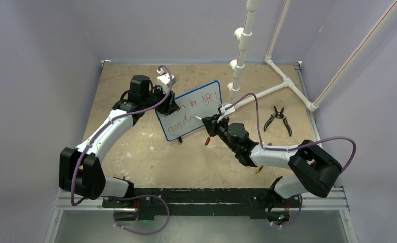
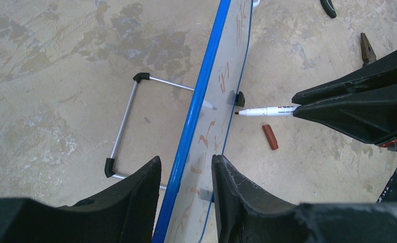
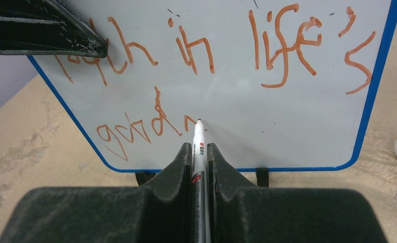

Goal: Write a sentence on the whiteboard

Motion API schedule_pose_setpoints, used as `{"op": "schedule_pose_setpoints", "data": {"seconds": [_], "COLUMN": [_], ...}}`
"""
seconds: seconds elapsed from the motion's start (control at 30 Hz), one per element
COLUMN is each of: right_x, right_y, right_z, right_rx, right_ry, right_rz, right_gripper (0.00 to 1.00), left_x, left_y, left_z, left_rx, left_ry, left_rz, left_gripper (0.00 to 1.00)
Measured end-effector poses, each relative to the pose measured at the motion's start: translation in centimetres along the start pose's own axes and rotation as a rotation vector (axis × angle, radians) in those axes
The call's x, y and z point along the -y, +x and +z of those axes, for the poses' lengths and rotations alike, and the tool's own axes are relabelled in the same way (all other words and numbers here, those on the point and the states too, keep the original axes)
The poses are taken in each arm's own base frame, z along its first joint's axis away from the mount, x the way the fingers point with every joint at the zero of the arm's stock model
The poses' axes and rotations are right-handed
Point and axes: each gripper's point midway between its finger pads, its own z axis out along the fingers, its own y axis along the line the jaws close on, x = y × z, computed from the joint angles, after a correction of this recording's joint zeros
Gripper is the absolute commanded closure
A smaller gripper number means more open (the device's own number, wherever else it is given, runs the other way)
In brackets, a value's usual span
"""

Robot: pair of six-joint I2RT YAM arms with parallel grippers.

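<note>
The whiteboard [image 1: 209, 114] stands tilted mid-table, white with a blue rim [image 2: 201, 91]. The sentence [image 3: 282, 45] is in red marker: "Faith in life's" on the top line, "goodn" below it. My left gripper [image 1: 172, 105] straddles the board's top edge and is shut on it [image 2: 186, 159]; one of its fingers [image 3: 44, 30] covers the start of the top line. My right gripper [image 3: 199, 147] is shut on a white marker [image 3: 199, 134]. The marker's tip touches the board just after the "n". The marker also shows in the left wrist view [image 2: 267, 111].
The red marker cap [image 2: 270, 137] lies on the table below the board. Black pliers [image 1: 278, 120] lie to the right. A white PVC pipe frame [image 1: 287, 81] stands at the back right. The board's wire stand [image 2: 123, 126] sticks out behind it.
</note>
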Motion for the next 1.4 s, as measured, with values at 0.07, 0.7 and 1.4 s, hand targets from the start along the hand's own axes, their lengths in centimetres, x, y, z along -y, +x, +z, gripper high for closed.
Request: {"op": "schedule_pose_setpoints", "data": {"seconds": [0.07, 0.7, 1.4], "right_x": [0.0, 0.7, 1.3], "right_y": [0.3, 1.0, -0.2], "right_z": [0.1, 1.0, 1.1], "right_rx": [-0.009, -0.024, 0.008], "right_ry": [0.000, 0.029, 0.059], "right_rz": [-0.003, -0.007, -0.012], "right_gripper": [1.00, 1.00, 1.00], "left_x": [0.0, 0.0, 0.0], "left_y": [0.0, 0.0, 0.0], "left_z": [0.0, 0.0, -0.1], "left_rx": [0.000, 0.000, 0.002], "left_ry": [0.000, 0.000, 0.000], "left_rz": [0.000, 0.000, 0.001], "left_gripper": [1.00, 1.00, 1.00]}}
